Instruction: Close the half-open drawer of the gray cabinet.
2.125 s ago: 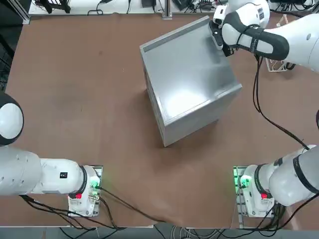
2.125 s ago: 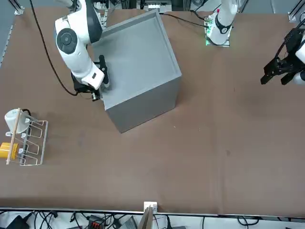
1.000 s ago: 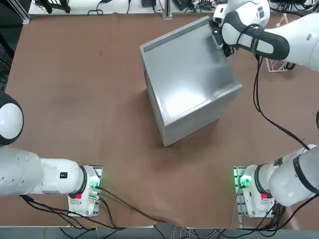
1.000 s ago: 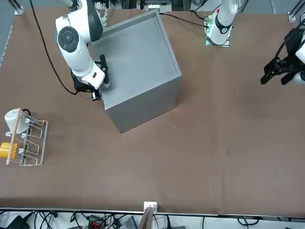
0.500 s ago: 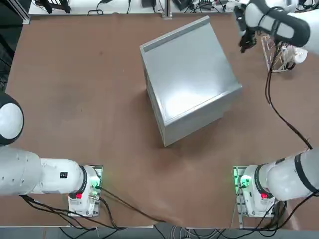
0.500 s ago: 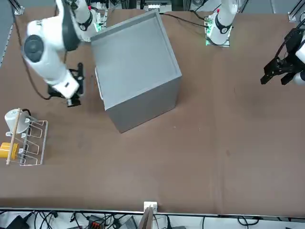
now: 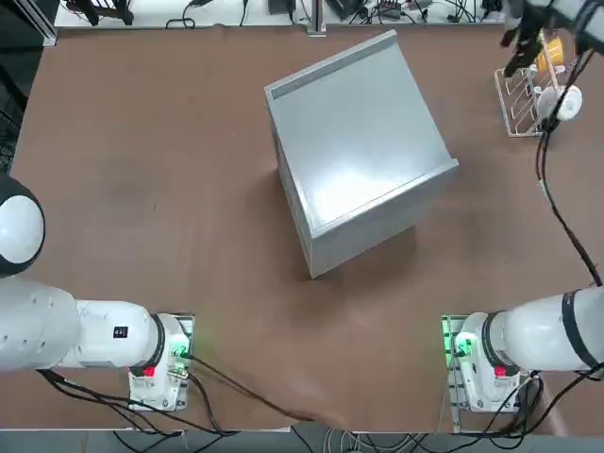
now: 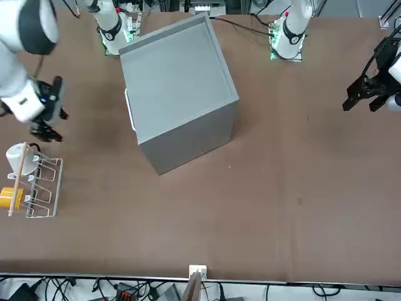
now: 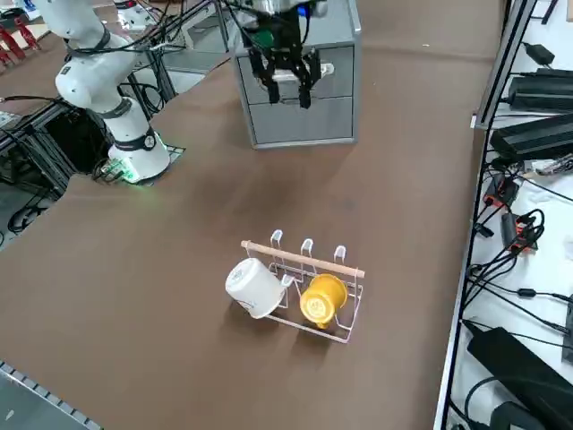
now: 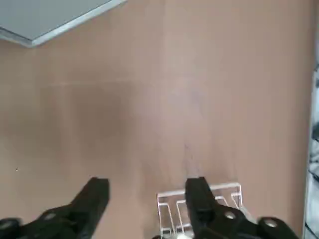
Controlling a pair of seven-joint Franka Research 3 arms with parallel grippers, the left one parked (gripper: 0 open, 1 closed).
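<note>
Gray matte metal cabinet (image 7: 354, 151) sits mid-table, and its one drawer (image 9: 304, 75), flat gray front, looks pushed in flush now. Big change from a second ago: the right arm's black two-finger gripper (image 8: 49, 119) was pressed at the cabinet's side, now it's pulled off toward 3 o'clock in the top view, hovering by the white wire rack (image 8: 39, 186), fingers spread apart and empty. Count: one cabinet, one rack, two cups on it, one white (image 9: 253, 288), one yellow (image 9: 321, 299).

A white wire rack (image 9: 309, 287) holds a white cup (image 9: 253, 288) and a yellow cup (image 9: 322, 298).
</note>
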